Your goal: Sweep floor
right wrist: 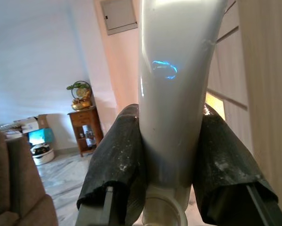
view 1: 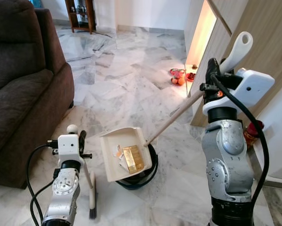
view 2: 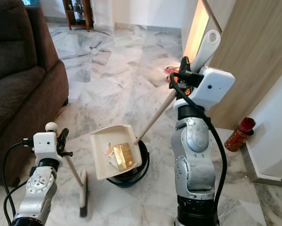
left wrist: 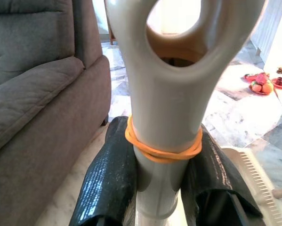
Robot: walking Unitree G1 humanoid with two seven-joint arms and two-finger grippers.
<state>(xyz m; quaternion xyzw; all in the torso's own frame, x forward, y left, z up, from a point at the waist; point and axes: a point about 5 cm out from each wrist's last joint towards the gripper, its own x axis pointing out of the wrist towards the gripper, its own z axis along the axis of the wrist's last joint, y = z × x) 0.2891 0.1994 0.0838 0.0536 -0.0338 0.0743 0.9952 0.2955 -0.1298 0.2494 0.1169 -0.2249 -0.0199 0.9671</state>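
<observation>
Right gripper (right wrist: 171,188) is clamping the dustpan handle (view 1: 237,49), tipping the cream dustpan (view 1: 124,153) with gold wrapper (view 1: 132,158) over a dark bin (view 1: 145,174), centre floor. Left gripper (left wrist: 162,188) is gripping the broom handle (left wrist: 166,113); brush (view 1: 92,193) is resting near-left, beside the brown sofa (view 1: 18,89).

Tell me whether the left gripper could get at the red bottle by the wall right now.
Probably not. The left gripper is shut on the cream broom handle, and the red bottle stands far over on the right, beyond the right arm.
</observation>
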